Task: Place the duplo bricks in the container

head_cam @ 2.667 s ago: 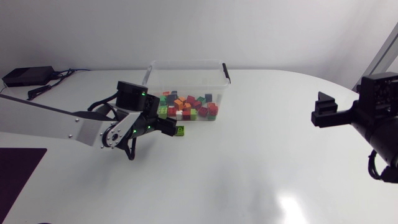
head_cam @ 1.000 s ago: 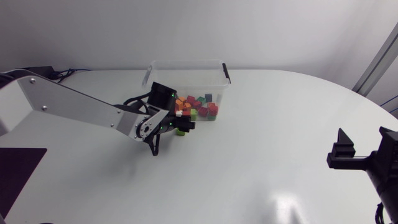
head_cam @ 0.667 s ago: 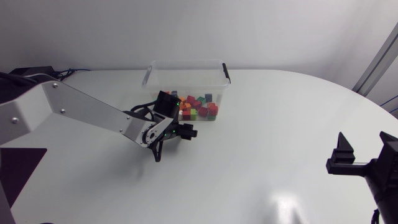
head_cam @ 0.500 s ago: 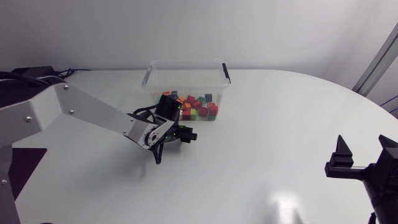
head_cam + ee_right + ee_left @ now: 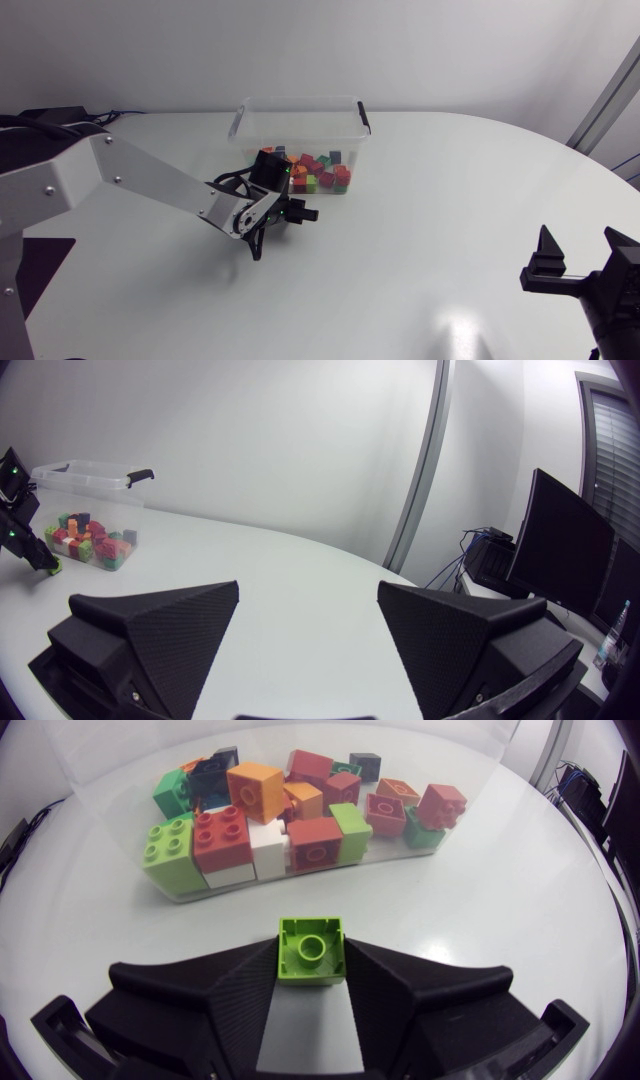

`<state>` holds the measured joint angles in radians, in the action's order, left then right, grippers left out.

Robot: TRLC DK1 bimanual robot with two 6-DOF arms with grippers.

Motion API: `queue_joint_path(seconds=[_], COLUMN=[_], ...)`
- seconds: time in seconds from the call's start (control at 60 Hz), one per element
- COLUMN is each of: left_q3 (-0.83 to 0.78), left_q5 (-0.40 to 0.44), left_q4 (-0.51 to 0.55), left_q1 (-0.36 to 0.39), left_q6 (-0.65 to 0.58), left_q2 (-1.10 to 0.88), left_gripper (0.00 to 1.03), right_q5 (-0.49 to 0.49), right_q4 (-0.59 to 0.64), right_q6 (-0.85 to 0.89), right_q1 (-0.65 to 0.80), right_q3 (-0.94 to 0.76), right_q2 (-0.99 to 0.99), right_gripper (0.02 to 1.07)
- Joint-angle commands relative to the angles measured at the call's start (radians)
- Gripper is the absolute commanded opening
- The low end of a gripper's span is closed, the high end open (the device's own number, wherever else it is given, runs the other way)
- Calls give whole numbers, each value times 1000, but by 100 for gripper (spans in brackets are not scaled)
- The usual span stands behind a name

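The left hand pinched a green brick just beside the container. The next move probably called for lifting it over the wall, then releasing.

White table, rounded far edge, glossy top. Ceiling-light glare on its near right part. Plain pale wall behind. Black box with cables at the far left corner. Dark rectangular patch at the left edge. Right wrist view: dark monitor and grey vertical post past the table.
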<state>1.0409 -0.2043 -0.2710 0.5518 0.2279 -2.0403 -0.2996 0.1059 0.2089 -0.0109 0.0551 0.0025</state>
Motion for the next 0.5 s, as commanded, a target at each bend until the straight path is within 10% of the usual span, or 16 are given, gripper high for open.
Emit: queue_joint_path(seconds=[0.0, 0.483], left_q3=[-7, -99], left_q5=[-6, -1], left_q4=[-5, 156], left_q1=[2, -50], left_q6=[-13, -98], left_q2=[-9, 508], left_gripper=[34, 32], right_q5=[2, 4], right_q4=[6, 6], right_q6=[-20, -20], right_q1=[5, 6], right_q3=[-14, -14], right_q2=[-6, -7], right_gripper=[102, 102])
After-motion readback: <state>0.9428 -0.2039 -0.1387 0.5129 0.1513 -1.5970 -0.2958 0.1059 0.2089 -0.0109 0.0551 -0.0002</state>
